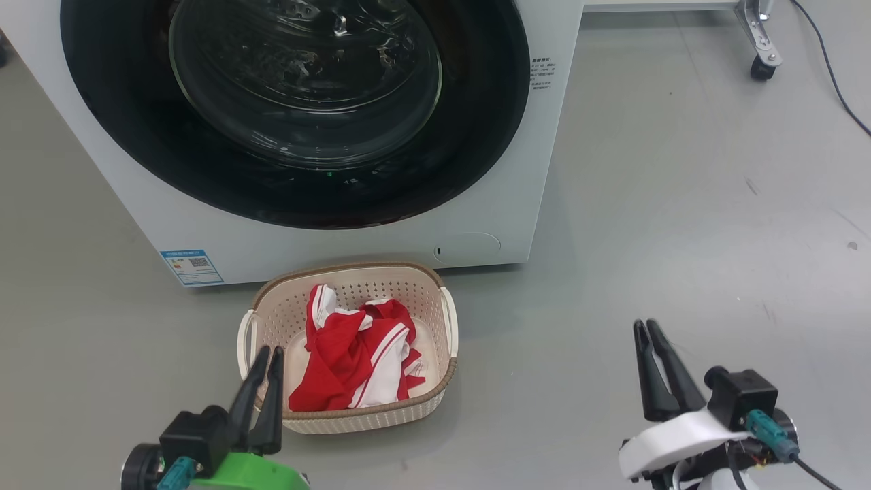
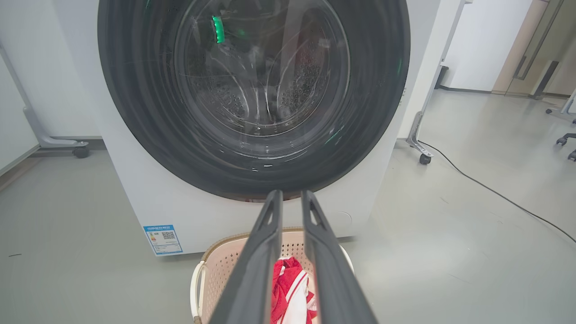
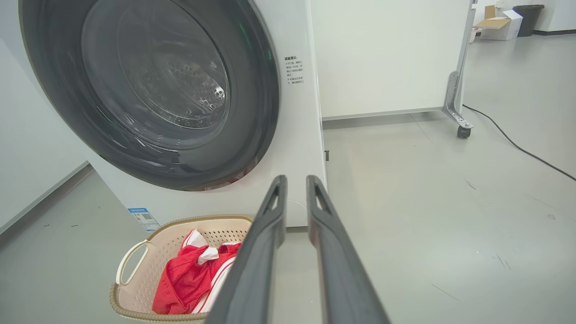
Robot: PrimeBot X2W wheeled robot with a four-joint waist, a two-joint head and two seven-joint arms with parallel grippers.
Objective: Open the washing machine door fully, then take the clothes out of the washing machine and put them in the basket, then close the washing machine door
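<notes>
The washing machine (image 1: 524, 197) stands ahead with the washing machine door (image 1: 306, 82) flat against its front, glass bowl in the black ring. Through the glass the steel drum (image 2: 297, 90) shows. On the floor before it sits the basket (image 1: 354, 269), and the red and white clothes (image 1: 354, 354) lie inside it. My left gripper (image 1: 269, 350) hovers at the basket's near left corner, fingers drawn together with nothing between them. Out to the right over bare floor, my right gripper (image 1: 646, 325) is likewise drawn together and holds nothing. The clothes (image 3: 189, 279) lie left of its fingers.
A blue label (image 1: 192, 267) marks the machine's lower left. Behind the machine on the right, a white panel rests on a castor (image 1: 762, 64), and a black cable (image 1: 837, 82) trails across the grey floor. A cardboard box (image 3: 497, 24) sits far back.
</notes>
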